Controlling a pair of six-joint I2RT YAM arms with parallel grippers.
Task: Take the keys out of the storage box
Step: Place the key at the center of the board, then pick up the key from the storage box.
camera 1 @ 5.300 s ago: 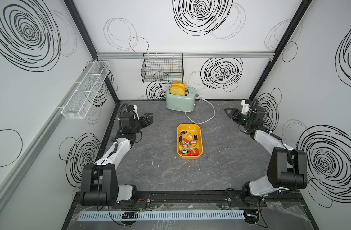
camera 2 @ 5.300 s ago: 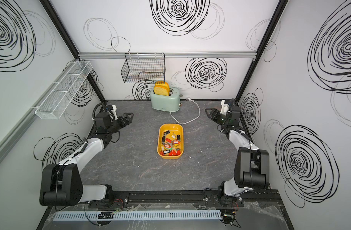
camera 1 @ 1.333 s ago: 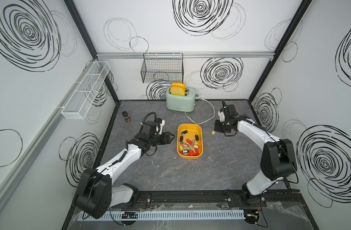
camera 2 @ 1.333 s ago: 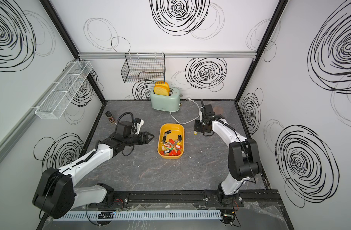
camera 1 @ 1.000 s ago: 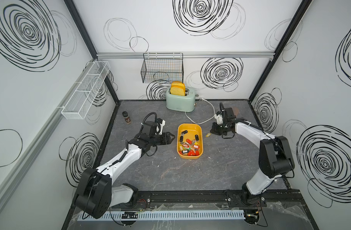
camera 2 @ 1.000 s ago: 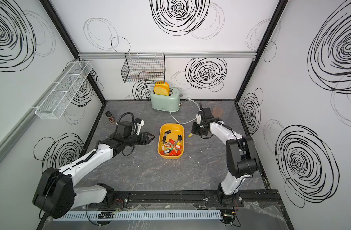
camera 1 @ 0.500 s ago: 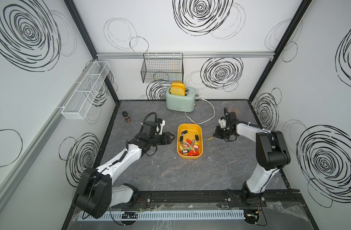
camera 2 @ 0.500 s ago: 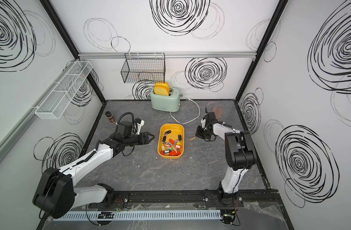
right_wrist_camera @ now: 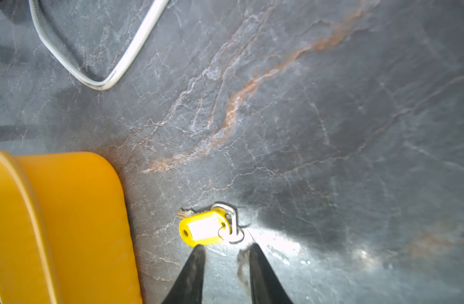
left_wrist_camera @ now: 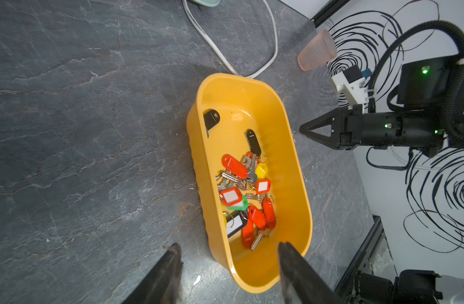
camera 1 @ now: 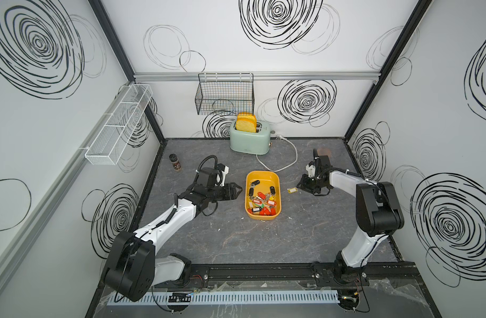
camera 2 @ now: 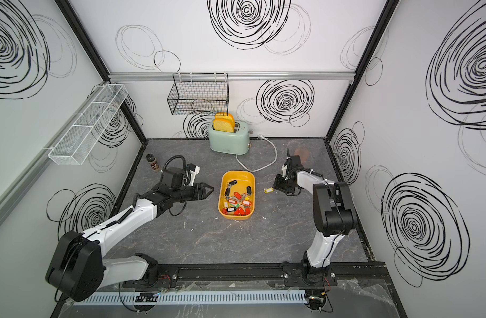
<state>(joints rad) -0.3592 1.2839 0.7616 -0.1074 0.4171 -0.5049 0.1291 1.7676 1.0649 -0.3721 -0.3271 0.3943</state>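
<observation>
The yellow storage box (camera 1: 263,176) (camera 2: 237,176) sits mid-table and holds several keys (camera 1: 262,202) (left_wrist_camera: 234,167) with red, black, yellow, green and white tags. One yellow-tagged key (camera 1: 291,190) (right_wrist_camera: 204,231) lies on the table right of the box (right_wrist_camera: 67,210). My right gripper (camera 1: 301,187) (right_wrist_camera: 227,247) is low over the table, open a little, its tips just short of that key's ring and holding nothing. My left gripper (camera 1: 237,190) (left_wrist_camera: 229,247) hovers open and holds nothing, just left of the box (left_wrist_camera: 286,168).
A mint toaster (camera 1: 250,140) with bread stands at the back, and its white cord (camera 1: 288,162) loops toward the box. A spice jar (camera 1: 175,162) stands back left, a pinkish cup (left_wrist_camera: 317,51) back right. A black wire basket (camera 1: 225,96) and a white mesh rack (camera 1: 117,129) hang on the walls.
My right gripper came down onto the table right of the box, opened, and the yellow-tagged key now lies free in front of it. The left arm has held still.
</observation>
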